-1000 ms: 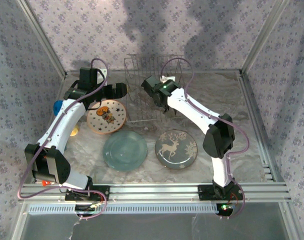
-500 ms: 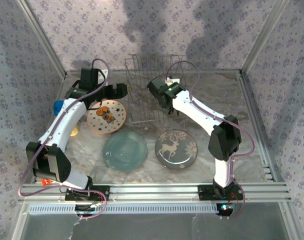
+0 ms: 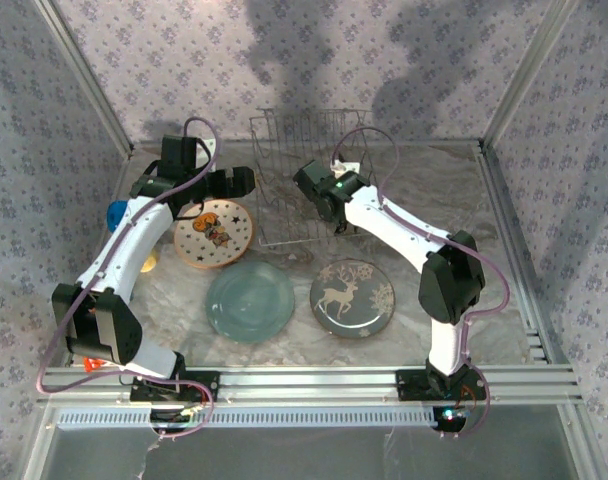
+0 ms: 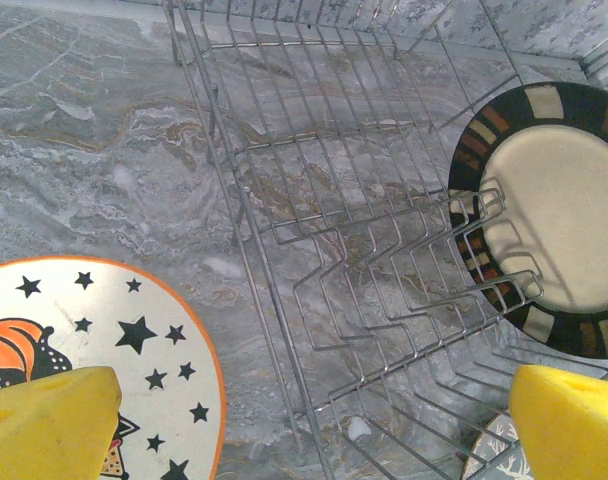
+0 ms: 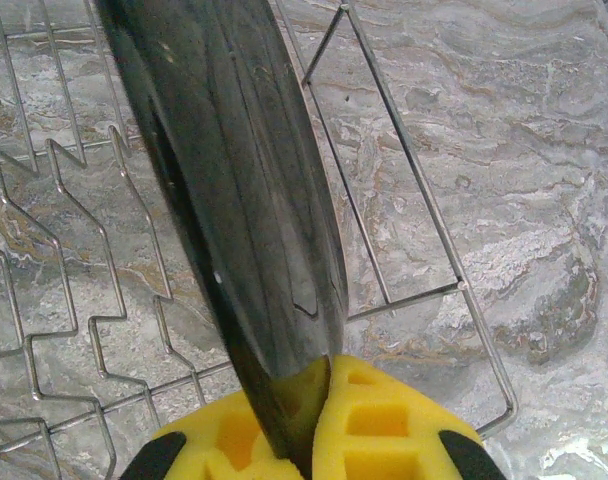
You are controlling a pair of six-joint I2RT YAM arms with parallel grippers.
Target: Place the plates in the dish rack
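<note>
REMOTE LOADING, FIRST PLATE: the glossy black plate (image 5: 244,200) stands edge-on in my right tool (image 5: 314,425), which is closed hard on its rim, over the near right part of the dish rack (image 4: 314,250); from the left wrist its face shows behind the wires at that side, a pale centre inside a dark banded rim; whether its lower edge rests on the rack floor I cannot tell.

As I judge it, the step is seating this plate between two prongs; done well, that means holding the plate upright, lining its thin edge up with one gap in the zigzag wires, and lowering straight until the rim bears on the floor wires; only then should the grip loosen, or the plate may tip and slide across the thin frame; the rack looks light and could shift if the plate is pushed sideways.

My left tool (image 4: 304,420) hangs with its jaws spread wide and nothing in them, above the rack's left edge and the star plate (image 3: 213,233); the teal plate (image 3: 249,301) and the deer plate (image 3: 351,297) lie flat on the counter (image 3: 484,230) in front of the rack, not yet loaded.
</note>
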